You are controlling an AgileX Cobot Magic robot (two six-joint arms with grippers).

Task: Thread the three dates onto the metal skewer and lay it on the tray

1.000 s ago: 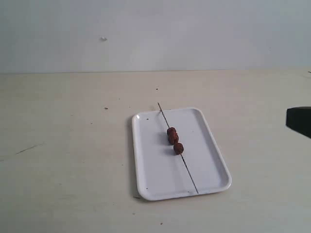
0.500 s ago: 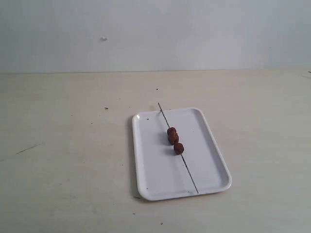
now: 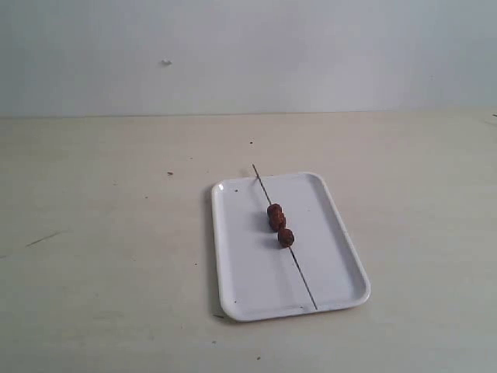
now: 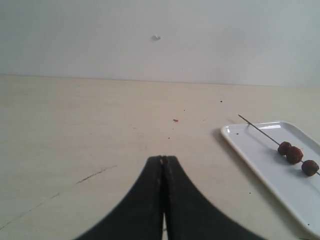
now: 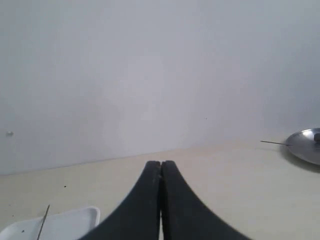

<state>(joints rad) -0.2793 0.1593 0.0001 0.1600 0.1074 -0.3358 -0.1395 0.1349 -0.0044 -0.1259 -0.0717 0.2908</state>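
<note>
The white tray [image 3: 256,272] lies on the table, right of centre. Across it runs the thin metal skewer [image 3: 301,278], its far tip poking past the tray's back rim. Three dark reddish-brown dates [image 3: 278,222] sit threaded on it near the tray's middle; they also show in the left wrist view as the dates [image 4: 295,155] on the tray [image 4: 272,170]. My left gripper [image 4: 163,159] is shut and empty, well away from the tray. My right gripper [image 5: 161,163] is shut and empty too, with the tray's corner [image 5: 65,222] and the skewer tip [image 5: 43,221] beside it. Neither gripper shows in the exterior view.
A shiny metal bowl [image 5: 306,145] with a thin rod sticking out stands far off in the right wrist view. A pale wall [image 3: 248,54] closes the back of the beige table [image 3: 101,233]. Small dark specks and a scratch mark the tabletop.
A dark part of the right arm at the exterior view's right edge a second ago has left that view. The tray, skewer and dates have not moved.
</note>
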